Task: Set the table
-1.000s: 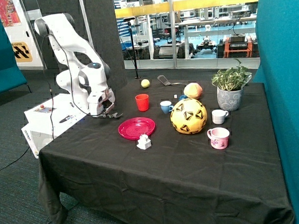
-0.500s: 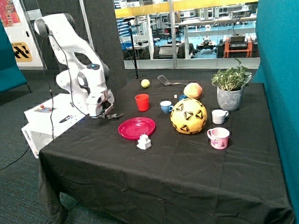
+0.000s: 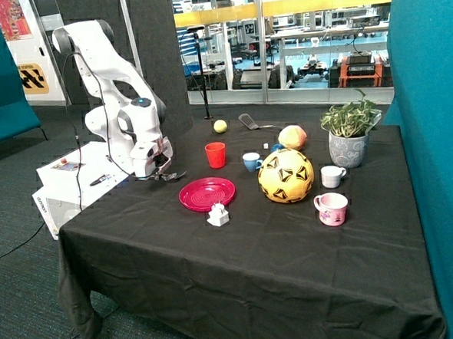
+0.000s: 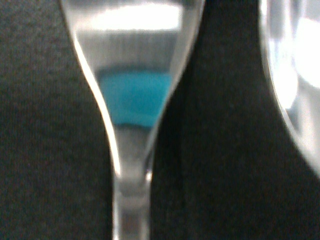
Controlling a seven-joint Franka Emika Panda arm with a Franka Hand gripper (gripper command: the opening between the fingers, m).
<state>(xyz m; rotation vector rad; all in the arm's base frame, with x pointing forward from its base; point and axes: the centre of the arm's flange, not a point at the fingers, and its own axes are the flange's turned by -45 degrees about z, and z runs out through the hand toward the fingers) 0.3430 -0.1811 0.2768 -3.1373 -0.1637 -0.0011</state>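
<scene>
Wrist view: cutlery right under gripper, jaw state unclear. Plate out; table mostly unset.

The outside view is evenly lit and sharp, with soft shadows on the tabletop. The wrist view is blurred; a shiny utensil shows glare at top.

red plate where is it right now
In the outside view the red plate lies on the table, between the claw and the yellow soccer ball, with the small white object just before it.
</scene>
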